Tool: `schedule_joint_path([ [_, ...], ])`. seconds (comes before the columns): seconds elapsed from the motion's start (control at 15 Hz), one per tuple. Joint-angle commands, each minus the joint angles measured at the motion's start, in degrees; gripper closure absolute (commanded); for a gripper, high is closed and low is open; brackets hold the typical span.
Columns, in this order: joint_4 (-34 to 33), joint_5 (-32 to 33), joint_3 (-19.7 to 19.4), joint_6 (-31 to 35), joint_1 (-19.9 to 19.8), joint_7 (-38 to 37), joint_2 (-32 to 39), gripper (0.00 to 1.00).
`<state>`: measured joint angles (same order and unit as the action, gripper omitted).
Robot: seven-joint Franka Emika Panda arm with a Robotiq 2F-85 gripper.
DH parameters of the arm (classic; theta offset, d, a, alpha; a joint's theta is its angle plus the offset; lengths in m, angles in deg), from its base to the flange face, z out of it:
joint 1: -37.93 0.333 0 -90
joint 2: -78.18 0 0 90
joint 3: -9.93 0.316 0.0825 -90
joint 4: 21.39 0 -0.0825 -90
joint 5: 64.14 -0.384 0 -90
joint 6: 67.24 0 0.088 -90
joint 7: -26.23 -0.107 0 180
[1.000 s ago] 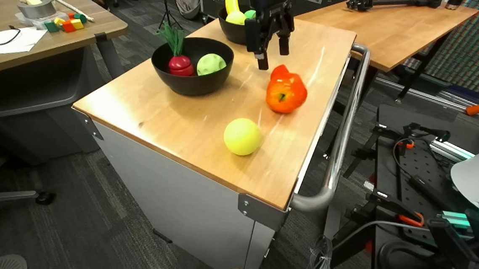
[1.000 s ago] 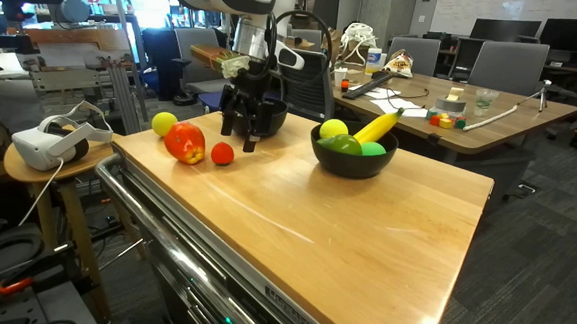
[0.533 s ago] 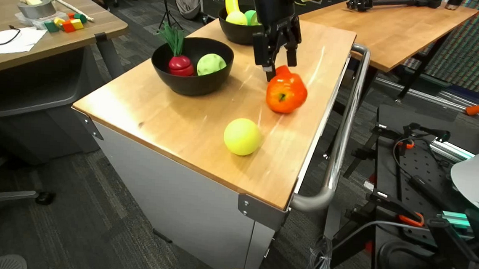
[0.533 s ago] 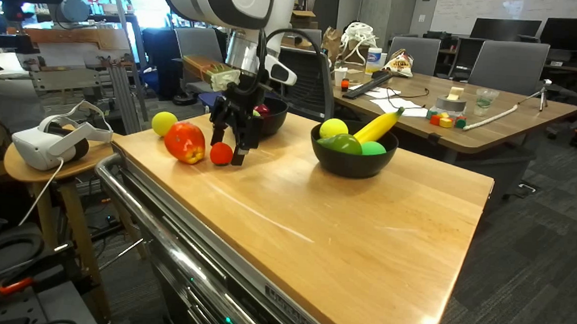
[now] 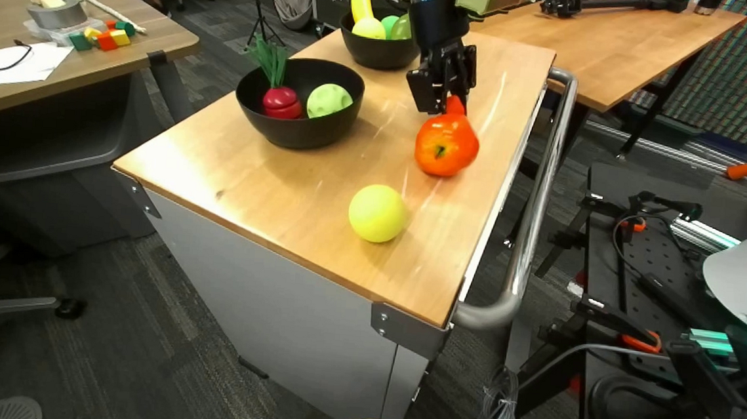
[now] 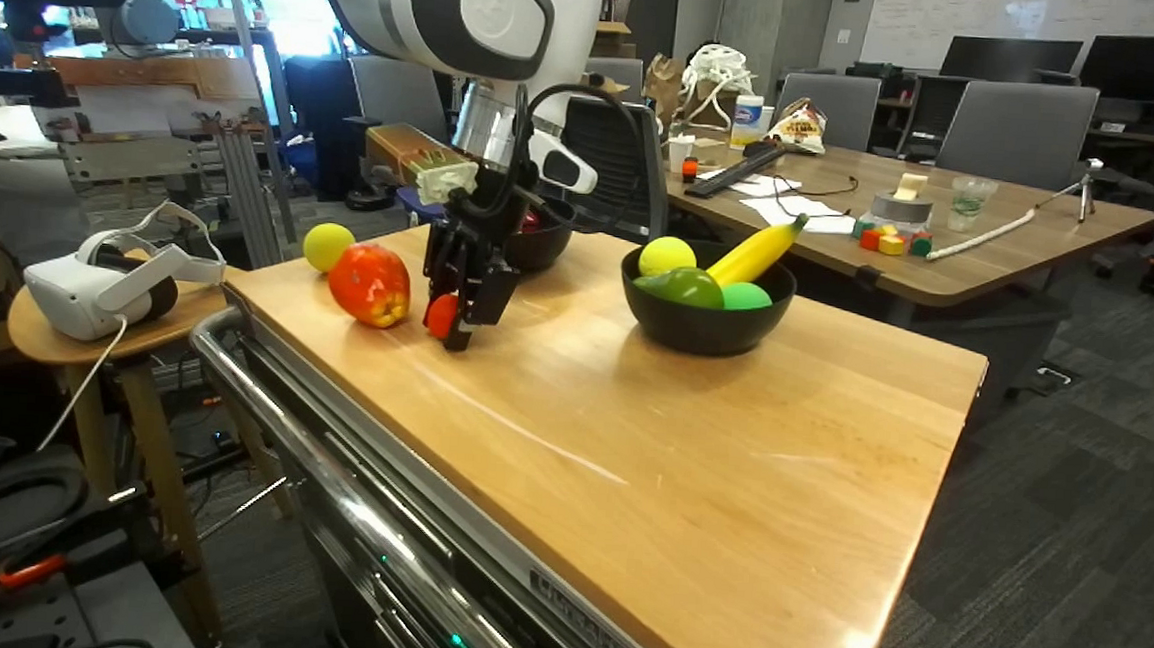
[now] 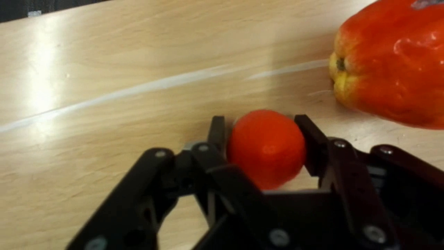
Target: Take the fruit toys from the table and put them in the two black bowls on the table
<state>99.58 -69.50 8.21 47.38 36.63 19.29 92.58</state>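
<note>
Wrist view: I had the fingers [image 7: 314, 147] closing around the red ball [image 7: 267, 149]; the big red fruit [image 7: 392, 69] lay just beside, apart, on the desk [image 7: 138, 59]. In an exterior view, that fruit partly hid the red ball; a radish [image 5: 282, 102] and green ball [image 5: 328, 100] sat in a bowl [image 5: 300, 135], a yellow ball [image 5: 378, 213] on the desk. In an exterior view, the red ball was low at the desk, well apart from the banana bowl [image 6: 707, 330].
</note>
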Motion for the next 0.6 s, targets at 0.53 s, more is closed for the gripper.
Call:
schedule_joint_path([
  [0.53,-3.3,19.2,0.6,0.5,4.9,-7.5,-5.5,0.77],
])
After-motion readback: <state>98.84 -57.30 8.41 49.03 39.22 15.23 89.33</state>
